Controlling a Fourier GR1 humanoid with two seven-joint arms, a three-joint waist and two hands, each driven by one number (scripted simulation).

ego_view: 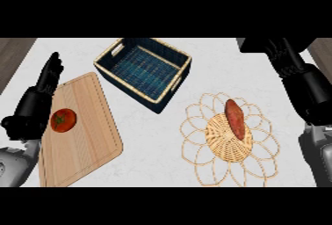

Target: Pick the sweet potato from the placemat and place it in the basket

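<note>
Head view, looking steeply down on the pale marbled counter [149,132]. Toward the right and near side you see the woven placemat [227,137], a dense wicker disc ringed by open looped petals. The sweet potato [235,119] lies on it, long and reddish-brown, its length running from far to near, resting on the upper right part of the dense disc. Nothing touches it.

Farther from you and left of the placemat stands the basket [145,70], dark blue with a pale rim and a cut-out handle in its far left wall. It sits turned at an angle to the counter's edges, and its near corner points toward the gap between the placemat and the board. Basket and placemat lie near one another but apart.

At the left you find a wooden cutting board [81,132], long and tilted, with a red tomato [63,120] resting near its left edge.

Your left hand [47,77] shows at the left edge of the view, beside the board's far left corner. Its fingers are straight and point away from you, holding nothing. Your right hand [282,55] shows at the far right corner of the view, well apart from the sweet potato, with the forearm running down the right edge. It is dark and partly cut by the frame, so you cannot tell how its fingers are set.
</note>
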